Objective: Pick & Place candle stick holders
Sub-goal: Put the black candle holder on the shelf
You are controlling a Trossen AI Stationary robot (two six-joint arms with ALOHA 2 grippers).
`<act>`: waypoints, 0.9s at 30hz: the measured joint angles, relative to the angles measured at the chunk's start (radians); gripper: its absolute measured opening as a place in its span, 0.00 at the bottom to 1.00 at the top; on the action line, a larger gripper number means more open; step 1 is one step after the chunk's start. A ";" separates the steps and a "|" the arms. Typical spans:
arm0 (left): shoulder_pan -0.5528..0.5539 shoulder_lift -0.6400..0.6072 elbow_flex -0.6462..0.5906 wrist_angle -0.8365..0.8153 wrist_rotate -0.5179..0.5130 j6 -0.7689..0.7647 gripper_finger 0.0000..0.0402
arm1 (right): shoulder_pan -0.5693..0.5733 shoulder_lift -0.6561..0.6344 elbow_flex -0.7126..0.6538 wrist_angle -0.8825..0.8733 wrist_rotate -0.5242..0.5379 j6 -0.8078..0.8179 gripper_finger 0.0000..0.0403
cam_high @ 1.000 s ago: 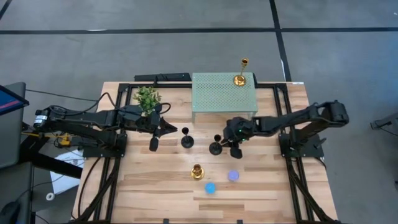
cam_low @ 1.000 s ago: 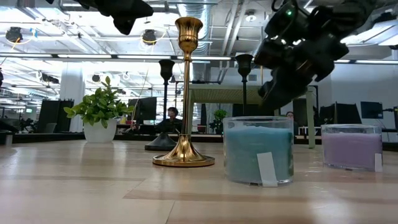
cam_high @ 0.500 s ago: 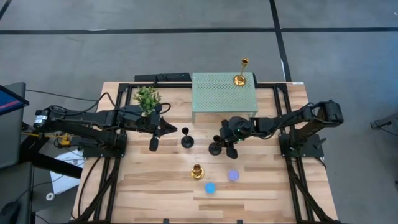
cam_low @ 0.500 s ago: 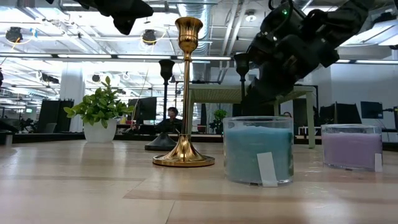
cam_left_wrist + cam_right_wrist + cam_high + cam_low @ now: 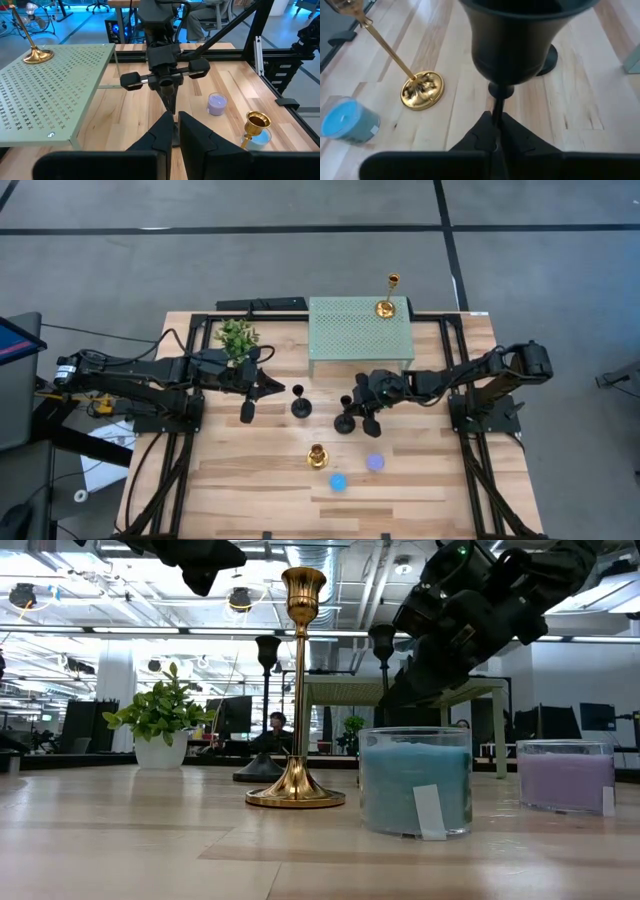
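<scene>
Label point(image 5: 429, 812) on blue candle jar point(image 5: 415, 780), apparently blank, no legible writing.

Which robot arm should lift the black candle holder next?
The right one. Its claw is already pinched around the stem of a black candle holder in front of the green shelf. The left claw hovers near the plant, holding nothing.
</scene>
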State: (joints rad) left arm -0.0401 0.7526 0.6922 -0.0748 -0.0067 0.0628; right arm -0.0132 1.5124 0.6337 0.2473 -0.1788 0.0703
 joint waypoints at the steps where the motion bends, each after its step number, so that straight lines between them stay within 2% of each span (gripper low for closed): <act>1: 0.000 0.000 0.000 0.000 0.000 0.000 0.07 | 0.000 0.000 0.000 0.000 0.001 -0.001 0.01; 11: 0.000 0.000 0.000 0.000 0.000 0.000 0.07 | -0.003 -0.066 0.020 -0.062 0.065 -0.006 0.00; 20: 0.000 0.000 0.000 0.000 0.000 0.000 0.07 | -0.004 -0.220 0.120 -0.305 0.258 0.015 0.00; 27: 0.000 0.000 0.000 0.000 0.000 0.000 0.07 | -0.024 -0.266 0.288 -0.475 0.422 -0.003 0.00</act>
State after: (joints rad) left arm -0.0399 0.7525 0.6922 -0.0746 -0.0067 0.0628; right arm -0.0375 1.2467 0.9212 -0.2281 0.2428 0.0677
